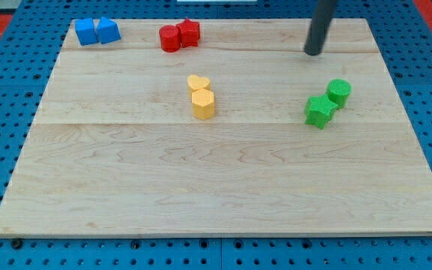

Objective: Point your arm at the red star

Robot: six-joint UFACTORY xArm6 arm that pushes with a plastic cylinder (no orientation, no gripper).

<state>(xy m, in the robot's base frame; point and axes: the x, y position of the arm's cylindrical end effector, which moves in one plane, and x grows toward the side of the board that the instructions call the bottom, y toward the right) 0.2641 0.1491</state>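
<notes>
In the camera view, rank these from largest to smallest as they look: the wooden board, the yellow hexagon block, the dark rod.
1. The wooden board, by far the largest.
2. The dark rod, ending in my tip, at the view's top right, well right of the red blocks.
3. The yellow hexagon block, smallest.

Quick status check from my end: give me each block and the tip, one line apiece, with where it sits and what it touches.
my tip: at the view's upper right, touching no block
red star: top centre, against the other red block
red block: left of the star, touching it
blue blocks: top left, side by side
yellow blocks: centre, touching
green blocks: right, touching, below my tip
</notes>
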